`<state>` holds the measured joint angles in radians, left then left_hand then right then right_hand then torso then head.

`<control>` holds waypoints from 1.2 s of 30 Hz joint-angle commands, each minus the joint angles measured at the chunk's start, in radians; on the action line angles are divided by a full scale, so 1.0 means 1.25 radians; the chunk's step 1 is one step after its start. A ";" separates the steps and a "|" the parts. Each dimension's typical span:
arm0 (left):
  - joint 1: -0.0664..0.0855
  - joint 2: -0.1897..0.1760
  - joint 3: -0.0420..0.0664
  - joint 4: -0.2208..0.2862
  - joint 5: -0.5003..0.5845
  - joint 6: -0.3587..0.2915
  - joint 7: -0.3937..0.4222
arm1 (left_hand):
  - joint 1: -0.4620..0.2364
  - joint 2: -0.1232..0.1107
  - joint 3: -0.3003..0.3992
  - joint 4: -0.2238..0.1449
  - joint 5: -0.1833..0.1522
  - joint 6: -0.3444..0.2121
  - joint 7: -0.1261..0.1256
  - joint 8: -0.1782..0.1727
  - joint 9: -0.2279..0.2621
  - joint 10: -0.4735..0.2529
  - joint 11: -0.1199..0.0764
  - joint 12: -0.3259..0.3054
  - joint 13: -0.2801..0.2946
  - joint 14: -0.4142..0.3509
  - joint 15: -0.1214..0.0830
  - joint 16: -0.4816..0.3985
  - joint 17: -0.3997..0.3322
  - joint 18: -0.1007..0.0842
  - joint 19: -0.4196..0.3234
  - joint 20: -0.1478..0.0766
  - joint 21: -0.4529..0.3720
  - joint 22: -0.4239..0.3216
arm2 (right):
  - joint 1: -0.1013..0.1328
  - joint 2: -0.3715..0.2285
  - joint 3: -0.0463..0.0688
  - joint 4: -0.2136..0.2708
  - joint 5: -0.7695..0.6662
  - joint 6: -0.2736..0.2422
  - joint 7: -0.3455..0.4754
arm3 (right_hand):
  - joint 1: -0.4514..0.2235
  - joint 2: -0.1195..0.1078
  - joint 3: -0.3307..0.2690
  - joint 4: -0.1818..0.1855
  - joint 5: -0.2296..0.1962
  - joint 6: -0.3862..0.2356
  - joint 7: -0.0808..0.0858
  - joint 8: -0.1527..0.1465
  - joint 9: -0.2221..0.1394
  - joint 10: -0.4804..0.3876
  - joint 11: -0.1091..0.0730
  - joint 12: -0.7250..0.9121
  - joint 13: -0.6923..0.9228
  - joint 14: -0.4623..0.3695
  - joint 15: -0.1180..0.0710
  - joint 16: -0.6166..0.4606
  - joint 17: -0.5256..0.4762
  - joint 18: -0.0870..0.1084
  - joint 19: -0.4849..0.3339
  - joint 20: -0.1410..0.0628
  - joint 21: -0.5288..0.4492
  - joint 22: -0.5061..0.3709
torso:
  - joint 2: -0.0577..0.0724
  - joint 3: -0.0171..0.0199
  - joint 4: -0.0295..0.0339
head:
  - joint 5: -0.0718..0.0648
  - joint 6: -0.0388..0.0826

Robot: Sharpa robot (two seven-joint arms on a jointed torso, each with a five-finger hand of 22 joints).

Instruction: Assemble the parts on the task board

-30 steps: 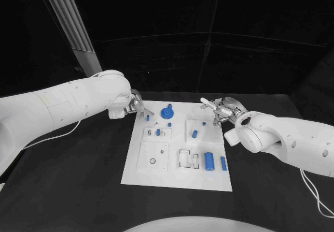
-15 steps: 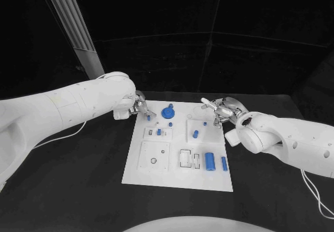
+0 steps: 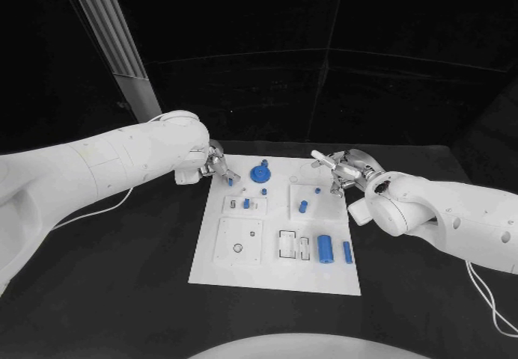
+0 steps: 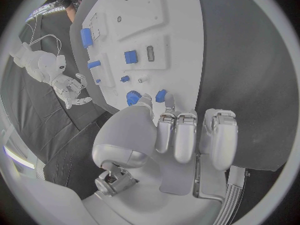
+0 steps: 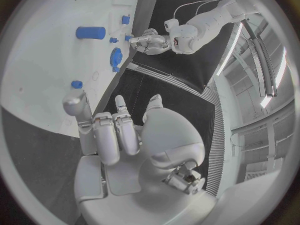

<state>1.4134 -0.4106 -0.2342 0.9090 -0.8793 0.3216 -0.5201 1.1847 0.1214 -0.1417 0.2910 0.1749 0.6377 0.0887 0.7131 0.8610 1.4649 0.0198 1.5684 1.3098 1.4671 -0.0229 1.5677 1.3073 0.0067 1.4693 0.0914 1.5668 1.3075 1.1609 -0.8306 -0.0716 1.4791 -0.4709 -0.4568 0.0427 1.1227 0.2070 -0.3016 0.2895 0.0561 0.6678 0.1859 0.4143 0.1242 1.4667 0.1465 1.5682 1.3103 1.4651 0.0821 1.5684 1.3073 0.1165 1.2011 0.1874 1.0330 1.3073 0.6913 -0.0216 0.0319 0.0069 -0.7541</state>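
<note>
Head view, board: the white task board [image 3: 275,258] is seen lying flat in the middle of the black counter [image 3: 119,284], between the two arms.
Head view, parts: about nine blue pieces are counted on the board; a round gear [image 3: 259,174] stands near the far edge, and a thick cylinder [image 3: 324,247] lies just beside a slimmer bar [image 3: 346,253] near the front right.
Head view, left hand: the left hand [image 3: 207,166] is placed at the board's far left corner, a small blue peg [image 3: 230,181] just beside its fingers; whether the peg is pinched cannot be told.
Head view, right hand: the right hand [image 3: 343,171] is held at the far right edge, fingers apart, nothing in them.
Left wrist view: fingers [image 4: 177,135] are curled over the board's corner; two blue pieces [image 4: 161,95] sit at the tips, contact unclear.
Right wrist view: fingers [image 5: 106,135] are spread above the board's edge, nothing being held.
</note>
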 commanded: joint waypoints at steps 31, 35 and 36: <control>-0.004 0.017 0.000 -0.023 -0.006 0.014 0.013 | 0.103 0.008 0.056 0.000 0.247 0.007 -0.007 -0.020 -0.025 0.085 -0.001 0.002 0.209 0.083 -0.003 0.002 0.211 -0.005 0.081 0.000 0.003 0.211 | 0.001 -0.003 0.000 0.005 -0.002 -0.009 0.003 | 0.009 -0.002 -0.006 0.000 0.005 0.002 0.019 0.005 0.001 0.083 -0.008 0.002 0.208 0.085 -0.006 0.002 0.211 0.005 -0.002 -0.004 -0.006 0.060 | 0.000 0.0006 -0.0006 | -0.011 -0.016; -0.005 0.018 0.000 -0.023 -0.006 0.017 0.011 | 0.111 0.003 0.065 -0.002 0.252 0.008 -0.008 -0.020 -0.026 0.085 -0.001 0.002 0.209 0.083 -0.004 0.002 0.211 -0.005 0.081 0.000 0.003 0.211 | 0.001 -0.003 0.000 0.005 -0.002 -0.010 0.003 | 0.009 -0.002 -0.006 0.000 0.005 0.002 0.019 0.005 0.001 0.083 -0.008 0.002 0.208 0.085 -0.006 0.002 0.211 0.005 -0.002 -0.004 -0.006 0.060 | 0.000 0.0003 -0.0004 | -0.012 -0.017; -0.005 0.018 0.000 -0.023 -0.006 0.018 0.011 | 0.113 0.003 0.068 -0.002 0.252 0.008 -0.008 -0.020 -0.027 0.085 -0.002 0.002 0.209 0.083 -0.004 0.002 0.211 -0.005 0.081 0.000 0.003 0.211 | 0.001 -0.003 0.000 0.005 -0.002 -0.010 0.003 | 0.009 -0.002 -0.006 0.000 0.005 0.002 0.019 0.005 0.001 0.083 -0.008 0.002 0.208 0.085 -0.006 0.002 0.211 0.005 -0.002 -0.004 -0.006 0.060 | 0.000 0.0004 -0.0003 | -0.013 -0.018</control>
<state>1.4064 -0.3893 -0.2342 0.8812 -0.8802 0.3277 -0.5140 1.3167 0.1224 -0.0599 0.2868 0.4848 0.6447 0.0816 0.6938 0.8289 1.4615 0.0232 1.5695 1.3094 1.4671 -0.0229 1.5677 1.3074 0.0066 1.4692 0.0913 1.5668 1.3075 1.1609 -0.8338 -0.0716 1.4835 -0.4709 -0.4614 0.0411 1.1227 0.2070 -0.3016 0.2895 0.0561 0.6678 0.1858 0.4144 0.1241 1.4667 0.1465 1.5682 1.3103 1.4651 0.0821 1.5683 1.3073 0.1164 1.2011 0.1874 1.0286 1.3073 0.6913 -0.0206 0.0319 -0.0081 -0.7754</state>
